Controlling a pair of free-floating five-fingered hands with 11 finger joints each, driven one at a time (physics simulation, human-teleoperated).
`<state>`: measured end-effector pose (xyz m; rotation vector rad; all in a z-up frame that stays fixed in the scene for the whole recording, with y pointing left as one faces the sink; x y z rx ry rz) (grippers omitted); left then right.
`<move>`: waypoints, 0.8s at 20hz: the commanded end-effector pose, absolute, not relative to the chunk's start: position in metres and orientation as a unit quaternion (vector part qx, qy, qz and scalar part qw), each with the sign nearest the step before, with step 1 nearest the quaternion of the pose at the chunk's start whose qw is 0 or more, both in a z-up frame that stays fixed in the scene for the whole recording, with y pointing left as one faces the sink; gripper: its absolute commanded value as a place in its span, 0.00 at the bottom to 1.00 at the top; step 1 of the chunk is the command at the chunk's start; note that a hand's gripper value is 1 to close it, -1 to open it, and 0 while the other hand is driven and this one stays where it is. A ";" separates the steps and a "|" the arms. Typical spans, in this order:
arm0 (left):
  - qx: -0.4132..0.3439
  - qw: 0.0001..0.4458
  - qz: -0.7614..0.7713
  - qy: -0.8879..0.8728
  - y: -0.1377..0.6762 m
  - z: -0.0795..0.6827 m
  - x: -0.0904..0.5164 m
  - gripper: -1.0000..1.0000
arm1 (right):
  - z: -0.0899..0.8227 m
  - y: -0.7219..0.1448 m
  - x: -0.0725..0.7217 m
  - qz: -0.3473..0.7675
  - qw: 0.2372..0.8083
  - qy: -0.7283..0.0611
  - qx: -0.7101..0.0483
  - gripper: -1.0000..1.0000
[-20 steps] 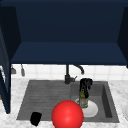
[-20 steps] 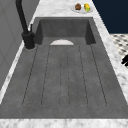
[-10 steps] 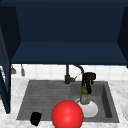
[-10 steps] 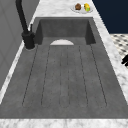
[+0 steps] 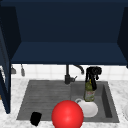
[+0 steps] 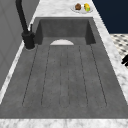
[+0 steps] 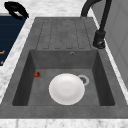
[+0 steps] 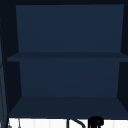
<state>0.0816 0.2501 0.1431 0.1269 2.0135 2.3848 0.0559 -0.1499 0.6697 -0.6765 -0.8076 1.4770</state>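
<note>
My right hand (image 5: pixel 93 71) is curled round the top of a green bottle (image 5: pixel 89 91), which hangs upright above the sink basin (image 5: pixel 106 100). The top of that hand (image 8: pixel 96 121) shows at the bottom edge of the upper view. Under the bottle a white plate (image 5: pixel 89 109) lies on the basin floor, also seen as the plate (image 7: pixel 66 89) in the right side view. My left hand (image 5: pixel 35 118) hovers at the front left corner of the sink, apart from everything. It appears as a hand (image 7: pixel 15 10) beyond the counter edge and a hand (image 6: pixel 125 60) at the picture's right border.
A red ball (image 5: pixel 67 115) sits in front of the sink's front rim. A small red thing (image 7: pixel 37 74) lies in the basin. The black faucet (image 5: pixel 67 76) stands behind the ribbed drainboard (image 6: pixel 63 77). A dish of fruit (image 6: pixel 82 7) is on the far counter. The blue cabinet (image 8: pixel 67 82) stands open above.
My right hand has carried the green bottle slightly up and to the right. The left hand, plate and red ball have stayed put.
</note>
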 end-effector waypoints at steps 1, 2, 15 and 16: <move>0.041 0.009 0.763 0.645 0.250 0.143 0.082 0.50 | 0.701 -0.154 0.031 0.632 0.613 -0.362 -0.308 1.00; 0.041 0.009 0.763 0.645 0.250 0.143 0.082 0.50 | 0.709 -0.155 0.024 0.632 0.610 -0.363 -0.310 1.00; 0.041 0.009 0.763 0.645 0.250 0.143 0.082 0.50 | 0.810 -0.162 -0.043 0.627 0.618 -0.355 -0.316 1.00; 0.041 0.009 0.763 0.645 0.250 0.143 0.082 0.50 | 0.817 -0.162 -0.044 0.627 0.619 -0.352 -0.318 1.00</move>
